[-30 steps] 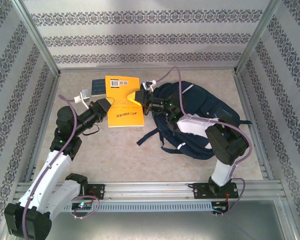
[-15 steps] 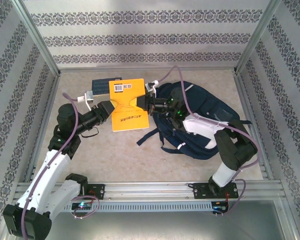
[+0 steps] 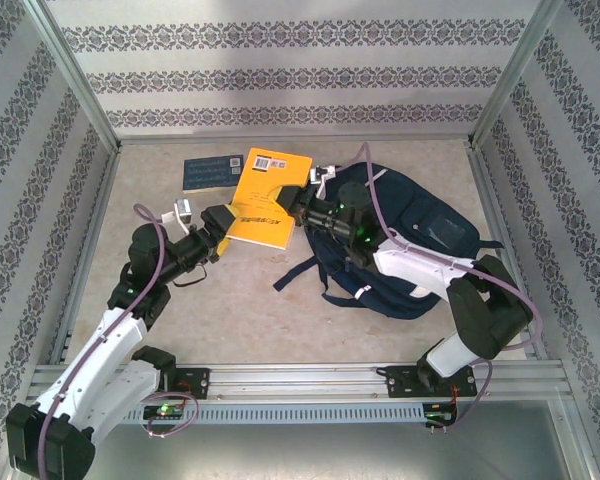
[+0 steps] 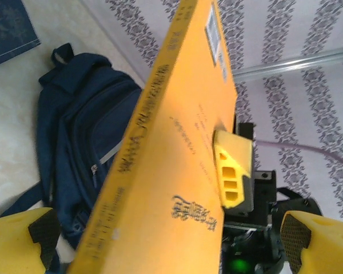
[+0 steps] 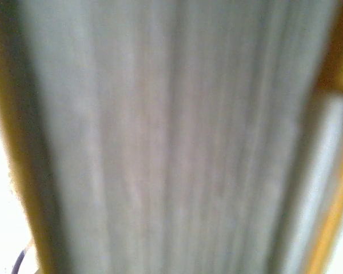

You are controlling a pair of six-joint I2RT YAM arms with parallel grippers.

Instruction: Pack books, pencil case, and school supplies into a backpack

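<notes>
Jaws spread wide, your left gripper sits at the near-left corner of the yellow-orange book. The book's spine runs between its fingertips, and neither pad presses it. Your right gripper is clamped on the book's opposite edge, holding it tilted. The backpack lies just right of that gripper, under its arm. A dark blue book lies flat beyond your left gripper.

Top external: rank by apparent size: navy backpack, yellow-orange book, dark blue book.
Largest: navy blue fabric backpack.
Then: yellow-orange softcover book, held raised, nearer the camera.
Smallest: dark blue softcover book.
</notes>
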